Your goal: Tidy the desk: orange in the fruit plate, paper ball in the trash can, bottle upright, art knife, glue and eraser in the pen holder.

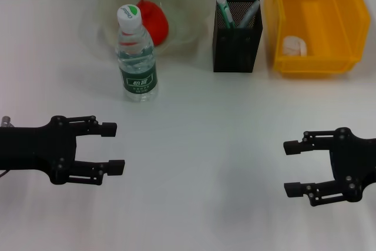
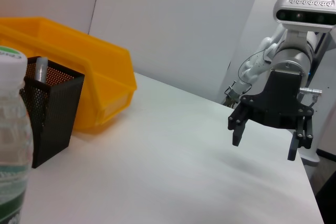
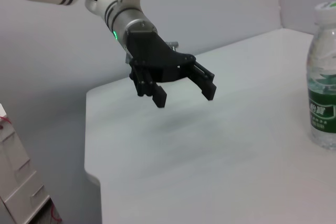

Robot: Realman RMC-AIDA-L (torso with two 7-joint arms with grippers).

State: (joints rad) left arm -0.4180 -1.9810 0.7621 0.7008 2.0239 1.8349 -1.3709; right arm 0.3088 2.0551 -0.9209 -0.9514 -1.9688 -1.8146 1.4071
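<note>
Clear ribbed plastic bottle (image 1: 137,57) upright beside black mesh pen holder (image 1: 236,34); both grippers (image 1: 117,148) (image 1: 292,168) spread, empty.

The water bottle (image 1: 137,54) stands upright on the table (image 1: 200,145), clear plastic with a white cap and a green label, just in front of the fruit plate (image 1: 188,24). That plate is a pale translucent bowl holding the reddish-orange orange (image 1: 154,17) behind the bottle. Right of the plate stands the black mesh pen holder (image 1: 236,42) with 2 items poking out. Right of the holder sits the yellow bin-shaped trash can (image 1: 317,22), with the crumpled white paper ball (image 1: 294,46) inside.
</note>
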